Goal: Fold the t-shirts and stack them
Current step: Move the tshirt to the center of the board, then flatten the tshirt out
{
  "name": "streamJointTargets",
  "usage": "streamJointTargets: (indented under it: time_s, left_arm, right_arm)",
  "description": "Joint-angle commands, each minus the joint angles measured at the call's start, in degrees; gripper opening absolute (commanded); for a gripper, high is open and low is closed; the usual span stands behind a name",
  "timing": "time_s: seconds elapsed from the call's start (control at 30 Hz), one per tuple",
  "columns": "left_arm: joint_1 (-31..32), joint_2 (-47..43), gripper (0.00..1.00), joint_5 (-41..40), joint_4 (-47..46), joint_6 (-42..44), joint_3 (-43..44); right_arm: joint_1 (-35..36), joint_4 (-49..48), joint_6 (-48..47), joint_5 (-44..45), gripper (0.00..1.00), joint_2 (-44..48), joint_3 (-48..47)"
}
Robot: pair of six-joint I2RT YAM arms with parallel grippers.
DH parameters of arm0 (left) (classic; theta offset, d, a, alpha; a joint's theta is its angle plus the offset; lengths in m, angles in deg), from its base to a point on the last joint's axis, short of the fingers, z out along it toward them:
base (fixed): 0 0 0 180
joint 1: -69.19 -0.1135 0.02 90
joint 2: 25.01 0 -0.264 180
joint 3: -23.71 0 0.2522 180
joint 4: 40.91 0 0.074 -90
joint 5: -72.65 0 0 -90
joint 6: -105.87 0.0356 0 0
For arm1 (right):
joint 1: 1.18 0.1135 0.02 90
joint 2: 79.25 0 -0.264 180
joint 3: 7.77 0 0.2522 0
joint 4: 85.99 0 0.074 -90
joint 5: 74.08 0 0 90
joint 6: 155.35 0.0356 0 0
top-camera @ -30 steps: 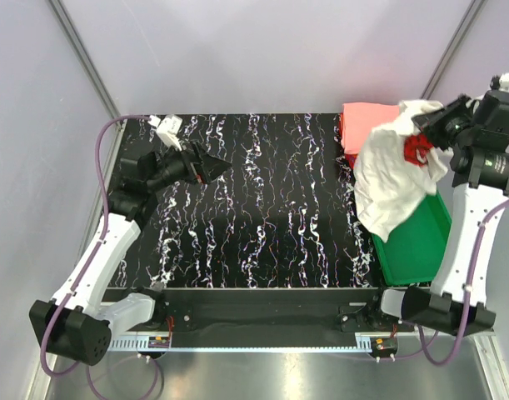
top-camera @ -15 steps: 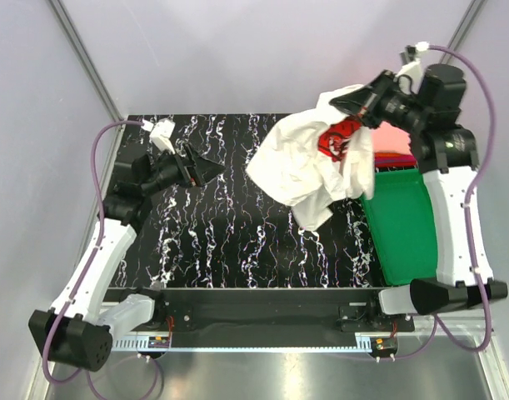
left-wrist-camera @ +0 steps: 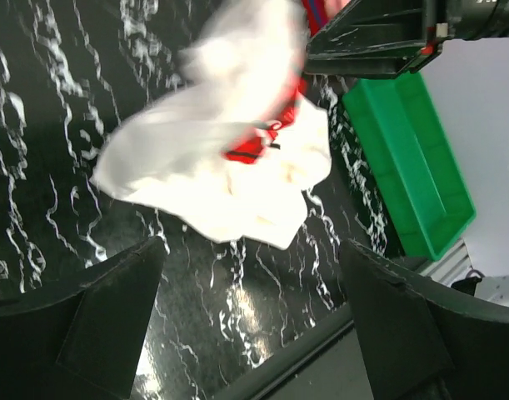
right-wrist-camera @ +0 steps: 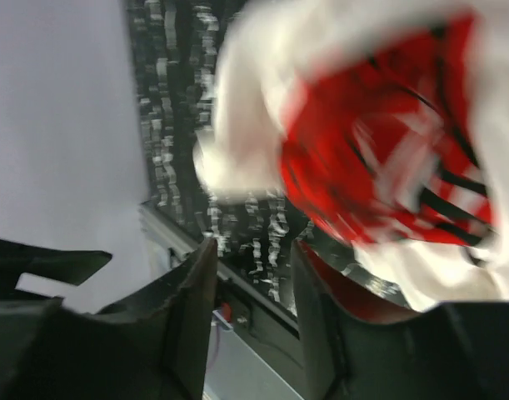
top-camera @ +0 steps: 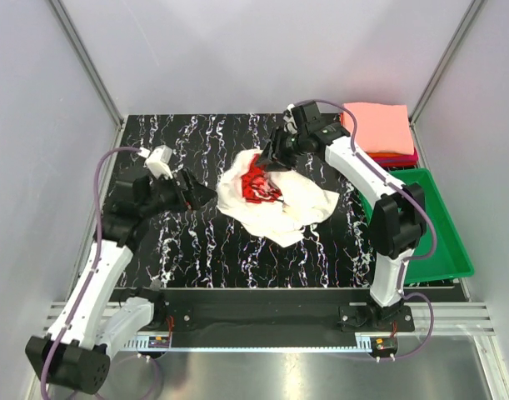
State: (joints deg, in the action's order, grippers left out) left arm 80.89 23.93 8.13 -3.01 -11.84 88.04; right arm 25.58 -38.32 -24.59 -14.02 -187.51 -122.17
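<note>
A cream-white t-shirt (top-camera: 279, 204) lies crumpled on the black marbled table, its red print (top-camera: 258, 185) facing up. My right gripper (top-camera: 271, 158) hovers at the shirt's far edge. In the right wrist view it (right-wrist-camera: 254, 250) is open, with only table between its fingers and the blurred shirt (right-wrist-camera: 354, 158) just beyond them. My left gripper (top-camera: 200, 196) is wide open just left of the shirt. In the left wrist view it (left-wrist-camera: 252, 246) holds nothing, and the shirt (left-wrist-camera: 212, 167) lies ahead of it. A folded salmon-pink t-shirt (top-camera: 377, 129) tops a stack of red and dark ones (top-camera: 397, 157) at the back right.
A green plastic tray (top-camera: 433, 237) sits along the table's right edge and also shows in the left wrist view (left-wrist-camera: 412, 158). Grey walls close in the table on three sides. The right arm reaches across from the right, over the table's back half.
The right arm swung the white t-shirt from above the tray leftward to the table's middle, then opened and let it drop. The left gripper shifted slightly lower and toward the front.
</note>
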Motion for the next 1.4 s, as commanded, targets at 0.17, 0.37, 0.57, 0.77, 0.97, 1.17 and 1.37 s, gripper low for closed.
streamJointTargets:
  time_s: [0.17, 0.37, 0.57, 0.77, 0.97, 1.17, 1.37]
  left_arm:
    - [-0.28, 12.30, 0.87, 4.06, -4.18, -5.25, -4.33]
    - [-0.19, 21.35, 0.85, -2.61, -8.58, -6.66, -4.51]
    - [0.07, 28.21, 0.85, -7.98, -15.96, -8.25, -6.97]
    - [0.42, 36.29, 0.84, -9.75, -20.36, -6.49, -3.30]
    - [1.48, 46.58, 0.78, -8.25, -23.44, -5.70, 3.13]
    - [1.57, 49.76, 0.27, -7.19, -21.17, -4.47, 7.18]
    - [4.90, 40.47, 0.00, -12.37, -6.08, 0.80, 14.11]
  right_arm:
    - [-6.19, 7.05, -8.49, 13.14, 0.53, 10.87, 2.89]
    - [-6.47, 5.65, -6.92, 16.31, 0.49, 18.51, 16.77]
    - [-3.91, -3.23, 1.25, 18.33, 0.48, 29.14, 38.83]
    - [1.61, -7.10, 6.17, 22.54, 0.45, 35.75, 51.32]
    - [4.35, -12.45, 7.94, 26.85, 0.45, 31.90, 55.90]
    - [4.35, -13.61, 6.09, 29.58, 0.46, 27.85, 56.25]
    - [4.35, -13.17, 5.30, 34.22, 0.47, 28.55, 55.12]
